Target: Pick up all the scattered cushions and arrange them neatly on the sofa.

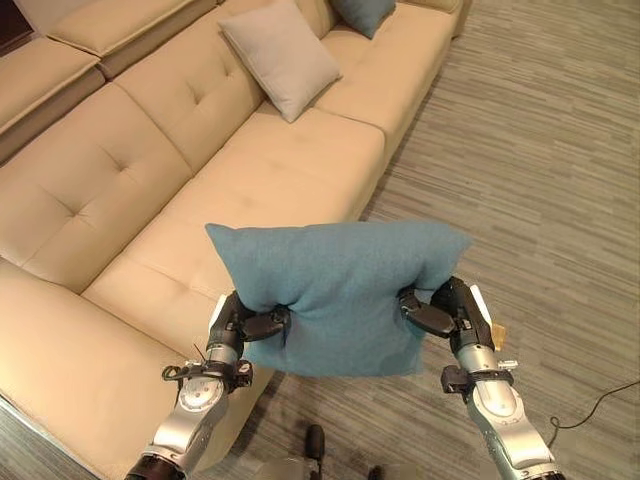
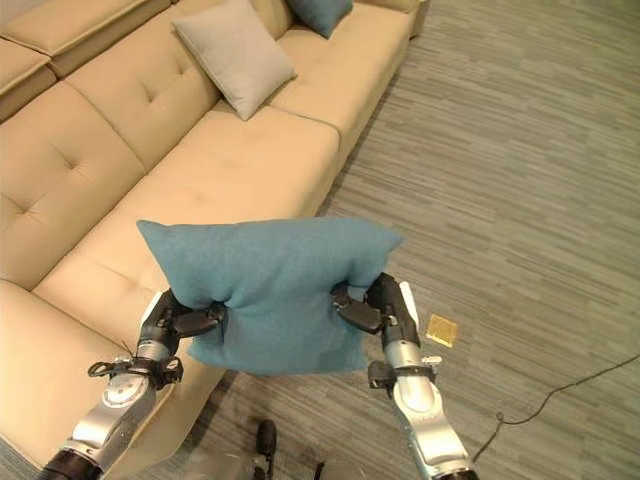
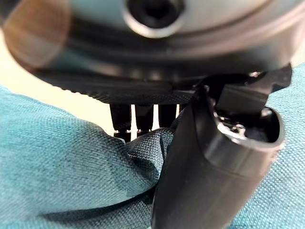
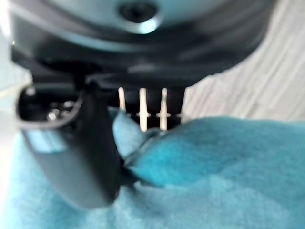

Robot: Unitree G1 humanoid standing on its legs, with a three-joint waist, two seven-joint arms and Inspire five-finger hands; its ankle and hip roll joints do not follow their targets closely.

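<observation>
A teal cushion [image 1: 340, 290] hangs in the air over the front edge of the beige sofa [image 1: 250, 190], held between both hands. My left hand [image 1: 240, 325] pinches its lower left side, thumb [image 3: 209, 176] pressed into the cloth. My right hand [image 1: 445, 310] pinches the lower right side in the same way, thumb [image 4: 71, 157] against the fabric. A grey cushion [image 1: 280, 55] leans against the sofa back further along. Another teal cushion [image 1: 362, 12] sits at the far end of the sofa.
The sofa runs from the lower left to the far end, with open seat [image 1: 290, 160] between me and the grey cushion. Striped grey floor [image 1: 520, 170] lies to the right. A small yellow square [image 2: 441, 329] lies on the floor by my right arm.
</observation>
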